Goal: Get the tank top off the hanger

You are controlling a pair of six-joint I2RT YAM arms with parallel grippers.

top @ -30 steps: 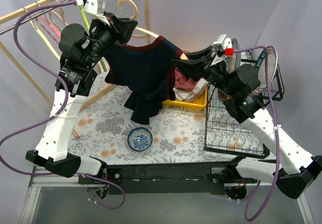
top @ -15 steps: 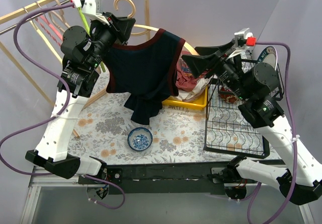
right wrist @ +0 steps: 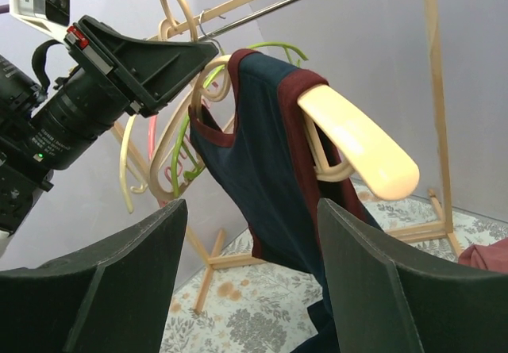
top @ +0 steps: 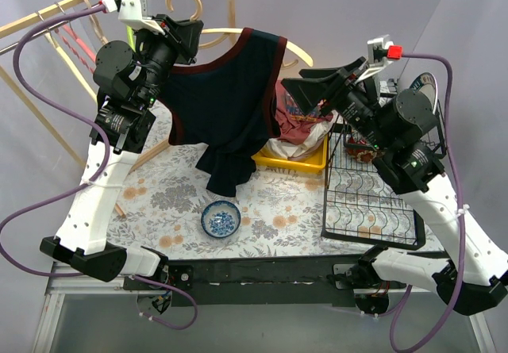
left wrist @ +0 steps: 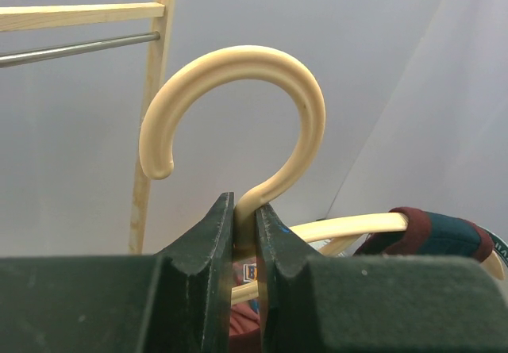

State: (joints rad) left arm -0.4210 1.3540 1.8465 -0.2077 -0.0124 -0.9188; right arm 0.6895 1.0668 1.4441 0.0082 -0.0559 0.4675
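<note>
Your left gripper point(left wrist: 244, 220) is clamped on the neck of the hanger point(left wrist: 274, 75), just below its hook. The tank top point(top: 226, 103) hangs beside it, and the far hanger end sticks out bare past the strap. Your right gripper point(right wrist: 250, 210) is spread wide, facing that bare end without touching it.

Right claw point(top: 295, 90) opened, drawn back, tank top point(top: 226, 99) seemingly released, hanger point(top: 295, 50) raised

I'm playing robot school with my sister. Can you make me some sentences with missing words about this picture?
The left gripper is shut on the neck of the cream ___.
The tank top is navy with dark ___ edges.
The right gripper is ___ and holds nothing.
The little bowl is ___.
Missing words: hanger, red, open, blue.
</note>
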